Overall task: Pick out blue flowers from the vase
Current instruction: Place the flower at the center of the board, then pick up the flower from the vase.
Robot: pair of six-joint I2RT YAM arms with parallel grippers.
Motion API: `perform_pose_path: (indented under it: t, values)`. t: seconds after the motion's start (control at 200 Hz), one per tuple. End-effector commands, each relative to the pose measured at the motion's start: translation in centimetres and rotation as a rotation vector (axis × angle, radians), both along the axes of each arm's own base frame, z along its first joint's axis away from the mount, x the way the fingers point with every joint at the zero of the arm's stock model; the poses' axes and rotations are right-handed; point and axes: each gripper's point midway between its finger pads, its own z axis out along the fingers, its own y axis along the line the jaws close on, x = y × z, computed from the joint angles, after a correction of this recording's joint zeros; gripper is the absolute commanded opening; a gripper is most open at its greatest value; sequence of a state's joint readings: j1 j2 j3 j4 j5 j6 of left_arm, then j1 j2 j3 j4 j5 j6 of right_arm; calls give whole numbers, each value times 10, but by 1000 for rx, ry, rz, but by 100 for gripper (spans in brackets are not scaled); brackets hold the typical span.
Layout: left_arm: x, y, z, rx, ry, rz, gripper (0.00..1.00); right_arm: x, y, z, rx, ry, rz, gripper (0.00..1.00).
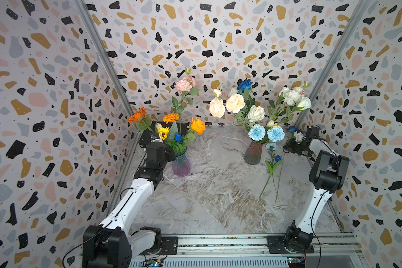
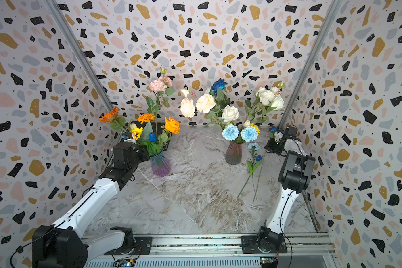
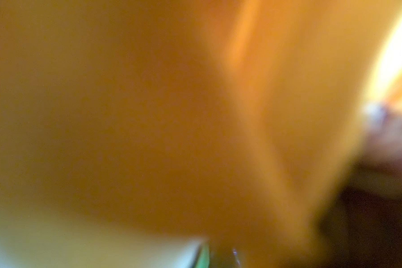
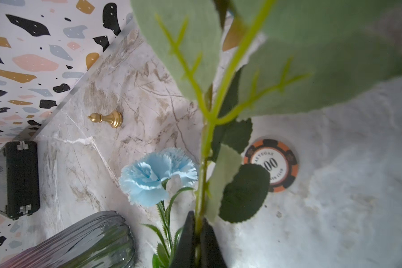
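2 pale-blue pom-poms (image 1: pixel 257 132) stand in the ribbed vase (image 1: pixel 253 154); 1 blue stem (image 1: pixel 271 146) lies beside it.

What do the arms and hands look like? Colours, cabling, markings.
Same build: left arm and right arm have white link shells, boxy black joint housings and thin black cables along the links. Black base plates sit on a silver rail. The right hand has slim matte-black fingers. No readable markings.
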State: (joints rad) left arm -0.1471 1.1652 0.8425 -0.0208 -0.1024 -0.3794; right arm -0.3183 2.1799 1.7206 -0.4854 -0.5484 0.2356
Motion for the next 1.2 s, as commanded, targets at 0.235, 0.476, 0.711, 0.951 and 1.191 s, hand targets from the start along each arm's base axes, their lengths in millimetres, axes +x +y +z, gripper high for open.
perform_pose_path:
  t: [0.235, 0.476, 0.711, 0.951, 1.191]
  values:
    - [-12, 9, -34, 107, 109, 1, 0, -5, -5, 26, -109, 24, -16, 23]
    - [-15, 10, -30, 109, 100, 5, 0, -19, -8, 61, -159, 13, -30, 34]
    - [-14, 10, -28, 104, 94, 7, 0, -68, 18, 128, -193, -117, -42, 41]
    - [-12, 8, -28, 98, 94, -1, 0, -158, 83, 168, -284, -210, 38, 44]
    - [-13, 9, -31, 93, 90, 3, 0, -246, 151, 176, -384, -241, 227, 43]
